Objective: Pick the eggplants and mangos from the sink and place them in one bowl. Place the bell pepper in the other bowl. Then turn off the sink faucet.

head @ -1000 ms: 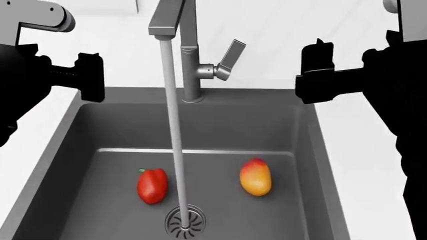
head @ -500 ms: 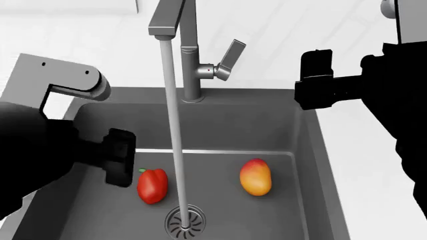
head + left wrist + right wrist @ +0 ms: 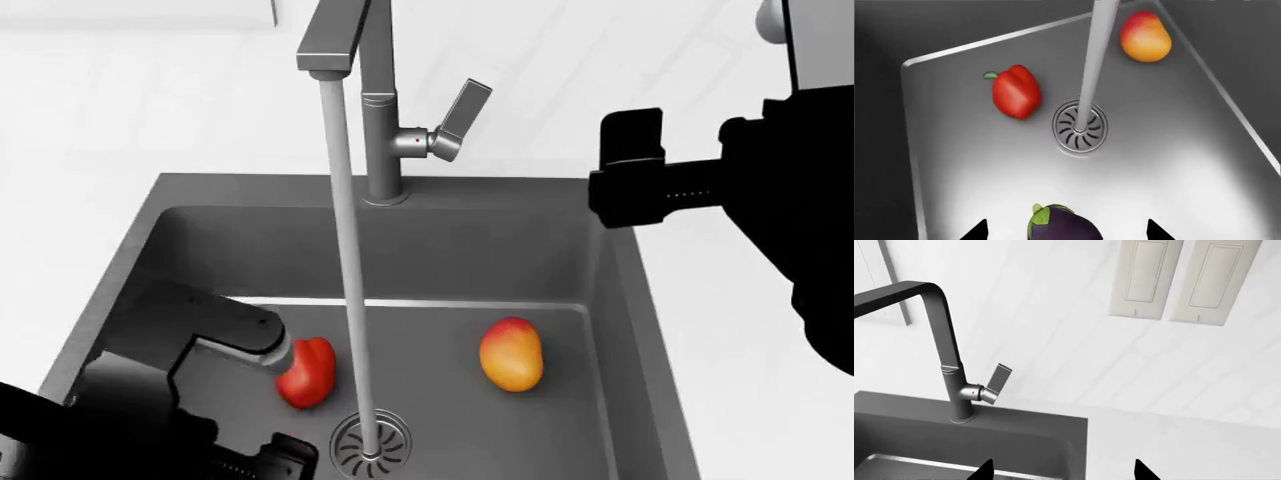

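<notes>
The dark-grey sink [image 3: 614, 300] holds a red bell pepper [image 3: 314, 375], partly behind my left arm, and an orange-red mango [image 3: 511, 353]. Water runs from the silver faucet [image 3: 380, 120] to the drain [image 3: 370, 445]; its lever handle [image 3: 463, 112] is tilted up. In the left wrist view the purple eggplant [image 3: 1064, 226] lies between the tips of my open left gripper [image 3: 1066, 235], with the pepper [image 3: 1016, 91] and mango [image 3: 1145, 36] beyond the drain [image 3: 1080, 126]. The eggplant is hidden in the head view. My right gripper [image 3: 627, 170] is open and empty above the sink's right rim.
The white counter [image 3: 761, 330] surrounds the sink. The right wrist view shows the faucet [image 3: 944, 350], its lever [image 3: 995, 382], and two wall plates [image 3: 1187, 280] on the white backsplash. No bowl is in view.
My left arm has dropped from above the sink's left rim down into the basin, and now covers part of the pepper. The right arm has barely moved.
</notes>
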Controlling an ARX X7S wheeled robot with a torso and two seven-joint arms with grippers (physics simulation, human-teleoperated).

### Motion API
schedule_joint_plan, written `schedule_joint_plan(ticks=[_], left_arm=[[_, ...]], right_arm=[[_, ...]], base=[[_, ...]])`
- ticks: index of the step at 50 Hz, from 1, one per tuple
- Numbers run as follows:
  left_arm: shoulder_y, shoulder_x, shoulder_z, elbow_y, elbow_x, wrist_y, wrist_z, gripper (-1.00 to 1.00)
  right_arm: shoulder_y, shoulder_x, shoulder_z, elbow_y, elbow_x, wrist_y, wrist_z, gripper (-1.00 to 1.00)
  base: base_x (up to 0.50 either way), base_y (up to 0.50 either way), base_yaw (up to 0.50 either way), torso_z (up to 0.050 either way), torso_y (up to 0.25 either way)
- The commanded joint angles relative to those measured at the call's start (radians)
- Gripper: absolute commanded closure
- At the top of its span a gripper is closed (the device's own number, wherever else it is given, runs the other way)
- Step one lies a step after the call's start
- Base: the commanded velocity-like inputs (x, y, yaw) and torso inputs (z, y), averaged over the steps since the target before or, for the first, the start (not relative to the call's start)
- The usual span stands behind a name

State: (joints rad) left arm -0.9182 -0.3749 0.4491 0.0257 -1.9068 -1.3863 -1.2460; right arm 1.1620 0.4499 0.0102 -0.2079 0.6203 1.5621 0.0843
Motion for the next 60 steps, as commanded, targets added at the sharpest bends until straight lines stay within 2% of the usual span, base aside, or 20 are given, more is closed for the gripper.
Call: schedule_joint_plan(ticks=[1,5,7,18,23,29,36,40,41,49,50,54,55,58,60], left_arm=[[0.062,0.020,0.041,-0.057,0.009,-0.020,0.043,-1.00],[0.066,0.016,0.055,-0.069,0.029,-0.024,0.060,-1.00],[0.059,0.027,0.055,-0.093,0.100,-0.010,0.110,-1.00],[0.084,0.038,0.114,-0.154,0.230,0.002,0.233,-1.00],[0.062,0.052,0.180,-0.236,0.377,0.036,0.393,-1.00],[0.039,0.066,0.225,-0.312,0.457,0.073,0.482,-1.00],[0.045,0.077,0.277,-0.326,0.519,0.102,0.540,-1.00],[0.062,0.077,0.274,-0.346,0.518,0.112,0.526,-1.00],[0.069,0.077,0.268,-0.343,0.507,0.109,0.511,1.00],[0.067,0.033,0.226,-0.245,0.467,0.115,0.468,1.00],[0.049,0.028,0.182,-0.229,0.431,0.127,0.436,1.00],[0.008,-0.029,0.176,-0.149,0.469,0.145,0.482,1.00],[-0.008,-0.057,0.218,-0.090,0.562,0.184,0.531,1.00],[-0.033,-0.078,0.152,-0.056,0.485,0.177,0.491,1.00],[-0.056,-0.101,0.145,-0.015,0.491,0.181,0.520,1.00]], right_arm=[[0.005,0.017,-0.002,0.021,0.090,-0.004,0.068,-1.00],[0.008,0.022,-0.001,0.031,0.120,-0.003,0.092,-1.00],[0.005,0.019,0.009,0.033,0.130,-0.007,0.104,-1.00],[0.009,0.033,-0.003,0.048,0.178,-0.014,0.132,-1.00],[0.013,0.037,-0.004,0.057,0.202,-0.012,0.143,-1.00],[0.013,0.039,-0.001,0.064,0.225,-0.015,0.169,-1.00],[0.013,0.046,-0.005,0.072,0.252,-0.024,0.188,-1.00],[0.014,0.049,-0.008,0.076,0.264,-0.025,0.200,-1.00],[0.014,0.050,-0.009,0.076,0.266,-0.028,0.202,-1.00],[0.024,0.061,-0.025,0.094,0.301,-0.018,0.201,-1.00],[0.030,0.066,-0.033,0.102,0.312,-0.010,0.197,-1.00],[0.051,0.096,-0.089,0.127,0.367,-0.007,0.202,-1.00],[0.053,0.102,-0.101,0.126,0.367,-0.012,0.204,-1.00],[0.068,0.119,-0.140,0.138,0.388,-0.010,0.181,-1.00],[0.091,0.139,-0.189,0.161,0.422,0.002,0.156,-1.00]], base=[[0.00,0.00,0.00,0.000,0.000],[0.00,0.00,0.00,0.000,0.000],[0.00,0.00,0.00,0.000,0.000],[0.00,0.00,0.00,0.000,0.000],[0.00,0.00,0.00,0.000,0.000],[0.00,0.00,0.00,0.000,0.000],[0.00,0.00,0.00,0.000,0.000],[0.00,0.00,0.00,0.000,0.000],[0.00,0.00,0.00,0.000,0.000],[0.00,0.00,0.00,0.000,0.000],[0.01,0.00,0.00,0.000,0.000],[0.00,0.00,0.00,0.000,0.000],[0.00,0.00,0.00,0.000,0.000],[0.00,0.00,0.00,0.000,0.000],[0.00,0.00,0.00,0.000,0.000]])
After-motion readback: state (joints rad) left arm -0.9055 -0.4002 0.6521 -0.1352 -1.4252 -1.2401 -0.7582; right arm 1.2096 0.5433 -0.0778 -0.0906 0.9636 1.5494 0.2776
